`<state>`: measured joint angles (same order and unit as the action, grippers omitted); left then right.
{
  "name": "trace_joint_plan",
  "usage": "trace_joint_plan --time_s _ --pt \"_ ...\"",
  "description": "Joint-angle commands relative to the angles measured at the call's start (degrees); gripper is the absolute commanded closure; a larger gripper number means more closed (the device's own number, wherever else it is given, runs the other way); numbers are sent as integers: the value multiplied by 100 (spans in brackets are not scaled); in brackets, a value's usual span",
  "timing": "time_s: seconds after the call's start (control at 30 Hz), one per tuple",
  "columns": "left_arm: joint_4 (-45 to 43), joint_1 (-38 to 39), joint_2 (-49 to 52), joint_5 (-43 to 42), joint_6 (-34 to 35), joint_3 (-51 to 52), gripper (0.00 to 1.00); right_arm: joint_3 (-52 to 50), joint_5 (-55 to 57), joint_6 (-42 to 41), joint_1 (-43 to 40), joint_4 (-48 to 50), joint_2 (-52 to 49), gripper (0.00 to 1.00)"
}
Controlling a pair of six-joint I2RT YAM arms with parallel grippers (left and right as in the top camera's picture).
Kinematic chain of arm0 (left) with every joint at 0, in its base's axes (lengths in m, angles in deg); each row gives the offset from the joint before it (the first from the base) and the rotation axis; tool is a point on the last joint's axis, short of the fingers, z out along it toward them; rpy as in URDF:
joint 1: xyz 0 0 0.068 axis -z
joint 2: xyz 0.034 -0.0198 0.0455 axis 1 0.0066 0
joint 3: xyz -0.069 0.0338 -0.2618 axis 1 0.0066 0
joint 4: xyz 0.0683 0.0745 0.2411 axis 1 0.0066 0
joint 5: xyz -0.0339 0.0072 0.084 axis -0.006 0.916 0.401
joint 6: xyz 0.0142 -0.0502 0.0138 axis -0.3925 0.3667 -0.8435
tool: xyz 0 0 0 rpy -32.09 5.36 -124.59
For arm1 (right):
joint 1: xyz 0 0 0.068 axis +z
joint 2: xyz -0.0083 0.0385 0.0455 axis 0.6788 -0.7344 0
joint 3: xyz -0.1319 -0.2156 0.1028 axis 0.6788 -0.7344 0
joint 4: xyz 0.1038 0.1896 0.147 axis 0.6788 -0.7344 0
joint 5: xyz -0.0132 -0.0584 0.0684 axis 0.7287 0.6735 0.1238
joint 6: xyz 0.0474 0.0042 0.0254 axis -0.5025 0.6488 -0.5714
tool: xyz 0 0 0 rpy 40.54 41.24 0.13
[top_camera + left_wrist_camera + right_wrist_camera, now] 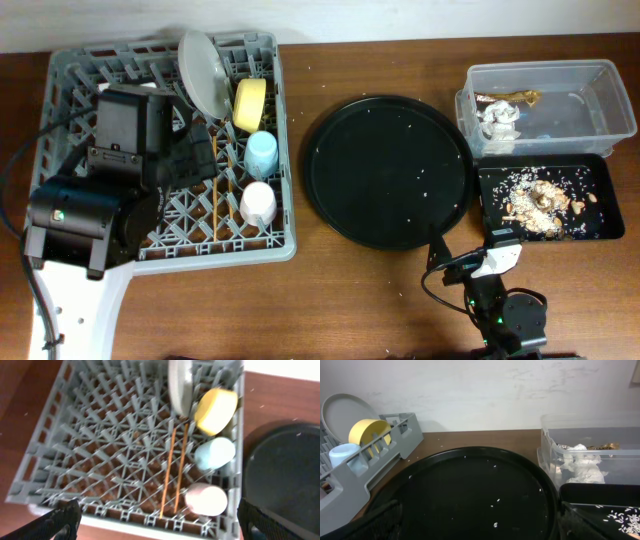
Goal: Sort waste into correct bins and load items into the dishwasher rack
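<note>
the dishwasher rack [62, 110] is sitting by the desk's left edge, reaching toward the far left corner. along its right side it is holding the plate [204, 68] on edge at the far end. next the yellow bowl [249, 103], the blue cup [262, 154] and the pink cup [258, 203] are lining up toward the near edge. the chopsticks [172, 470] are lying side by side on the grid just left of the cups, pointing from the near rim toward the plate.

the left gripper [157, 512] is hovering above the rack with its fingers [60, 521] spread wide and holding nothing.

the round black tray [388, 170] is lying mid-desk, dotted with white crumbs [420, 190].

near the far right corner the clear tub [600, 75] is holding the tissue [497, 120] and the wrapper [512, 97]. touching its near side, the black tray [600, 170] is carrying the food scraps [540, 200] and scattered rice grains.

the right gripper [480, 522] is resting low by the near edge, facing the round tray, jaws apart and empty.
</note>
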<state>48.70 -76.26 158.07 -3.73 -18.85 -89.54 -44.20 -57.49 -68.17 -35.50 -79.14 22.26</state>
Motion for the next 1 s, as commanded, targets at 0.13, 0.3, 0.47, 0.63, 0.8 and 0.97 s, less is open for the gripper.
trace_joint_plan --time_s 0.13,0.3,0.47,0.63,0.8,0.97 --pt "-4354 -470 -2072 -1016 -1189 3560 1 -28 -70 -37 28 -22 44 2" --pt "-6555 -970 -5031 -1405 -1259 7291 1 -28 -70 -37 28 -22 44 1" --pt "-7429 -968 -6972 -1410 -1635 9291 1 -28 -70 -37 28 -22 44 2" --pt "-7130 -968 -7525 -1410 -1853 9982 1 -28 -70 -37 28 -22 44 2" --pt "-7134 -931 -7519 -1410 -1867 9980 1 -28 -70 -37 28 -22 44 1" --pt "-7134 -931 -7519 -1410 -1867 9980 1 -28 -70 -37 28 -22 44 1"
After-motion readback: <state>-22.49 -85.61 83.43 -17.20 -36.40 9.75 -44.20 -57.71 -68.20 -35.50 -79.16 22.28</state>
